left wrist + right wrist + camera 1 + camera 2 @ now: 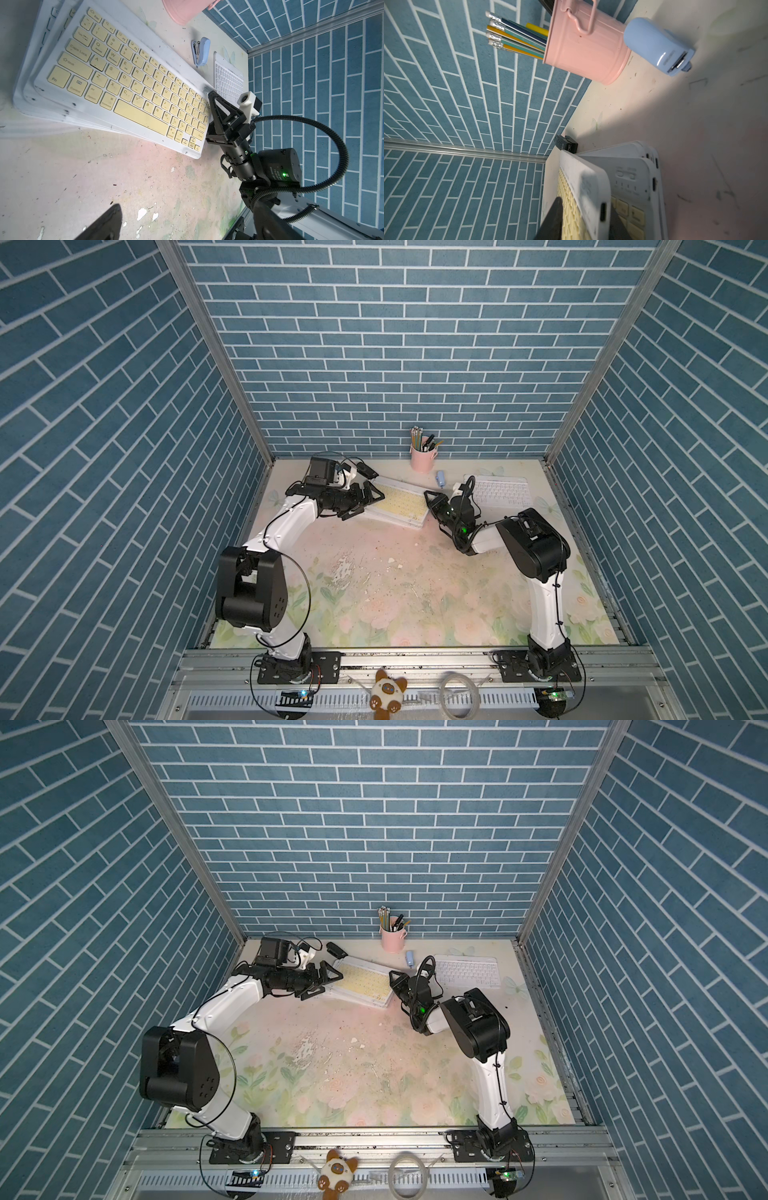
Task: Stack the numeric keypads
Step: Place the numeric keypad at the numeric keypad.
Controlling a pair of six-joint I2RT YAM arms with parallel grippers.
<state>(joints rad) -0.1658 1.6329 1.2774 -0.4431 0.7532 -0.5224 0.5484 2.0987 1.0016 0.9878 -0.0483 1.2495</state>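
Pale yellow keys faced up on the top keypad of the pile of keypads. The pile lay on the desk in front of the pink pencil cup and a little to its left, the slabs fanned rather than squared. The top keypad's end nearest the cup's front sat between the right jaws: in the right wrist view one finger lay over the key face and the other under the frame, with that end raised off a second yellow-keyed keypad below. Whether the right jaws were clamped on it or just clear of it could not be told. The left jaws stood spread at the pile's opposite end, farther left of the cup, holding nothing; one finger overlapped the pile's end, contact unclear. A white-keyed keypad lay flat alone to the cup's front right, a blue stapler between it and the cup. A black stapler lay left of the cup, just behind the pile.
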